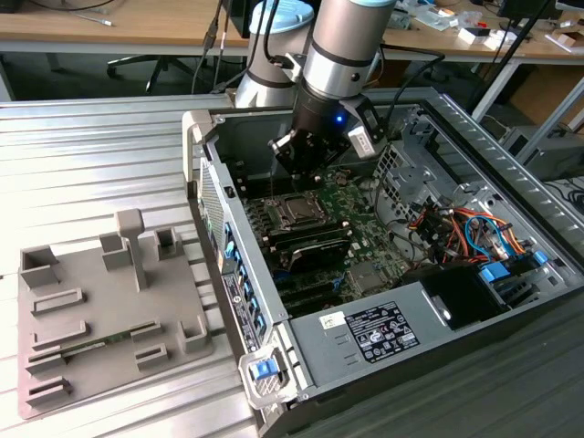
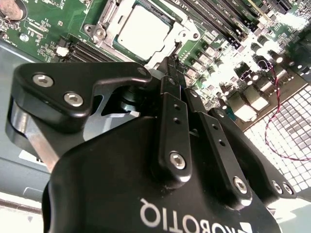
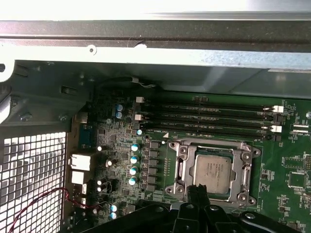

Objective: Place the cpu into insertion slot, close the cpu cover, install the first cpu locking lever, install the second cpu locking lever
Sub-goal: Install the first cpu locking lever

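Tray (image 1: pixel 100 319): grey moulded plastic, ribbed with pockets and posts, flat on the counter (image 1: pixel 82 155) at the exterior view's left, beside the case (image 1: pixel 301 356).
Gripper (image 1: pixel 306 157): black, matte, hovering just above the socket; fingers (image 2: pixel 172 121) pressed together, holding nothing.
CPU (image 3: pixel 212 171): thin square, brushed grey metal top, seated in the socket.
Cover (image 3: pixel 183 167): thin silver frame, open middle, appears folded down around the CPU.
Levers: thin wire; too fine to tell whether they are latched.
Step judged: lever work. Advice: press with the fingertip on the lever alone, clear of the memory sticks (image 3: pixel 209 119) and capacitors (image 3: pixel 133 162).
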Available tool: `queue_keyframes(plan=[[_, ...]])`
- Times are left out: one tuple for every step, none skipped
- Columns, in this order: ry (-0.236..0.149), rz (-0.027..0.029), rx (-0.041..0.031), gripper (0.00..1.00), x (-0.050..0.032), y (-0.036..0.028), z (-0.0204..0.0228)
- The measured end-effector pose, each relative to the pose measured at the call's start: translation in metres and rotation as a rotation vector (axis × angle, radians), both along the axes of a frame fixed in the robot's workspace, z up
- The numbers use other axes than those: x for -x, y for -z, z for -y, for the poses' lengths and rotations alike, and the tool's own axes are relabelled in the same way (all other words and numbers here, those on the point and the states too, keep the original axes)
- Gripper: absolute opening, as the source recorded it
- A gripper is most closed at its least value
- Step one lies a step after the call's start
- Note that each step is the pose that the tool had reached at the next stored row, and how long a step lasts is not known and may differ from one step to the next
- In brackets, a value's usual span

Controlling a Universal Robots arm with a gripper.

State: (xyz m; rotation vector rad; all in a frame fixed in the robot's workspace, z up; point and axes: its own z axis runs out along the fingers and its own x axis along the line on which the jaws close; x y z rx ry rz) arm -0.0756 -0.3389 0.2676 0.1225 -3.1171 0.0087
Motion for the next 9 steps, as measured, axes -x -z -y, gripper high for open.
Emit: queue_keyframes(plan=[[0.0,0.0,0.0,0.11,0.0006,0.0,0.0],[0.0,0.0,0.0,0.11,0.001,0.0,0.0],[0.0,0.0,0.0,0.11,0.0017,0.0,0.0],[0.0,0.0,0.0,0.11,0.0021,0.0,0.0],[0.0,0.0,0.0001,0.11,0.0023,0.0,0.0],[0.0,0.0,0.0,0.11,0.0027,0.0,0.0],[0.0,0.0,0.0,0.11,0.0034,0.0,0.0],[0.0,0.0,0.0,0.11,0.0037,0.0,0.0],[0.0,0.0,0.0,0.11,0.0039,0.0,0.0]])
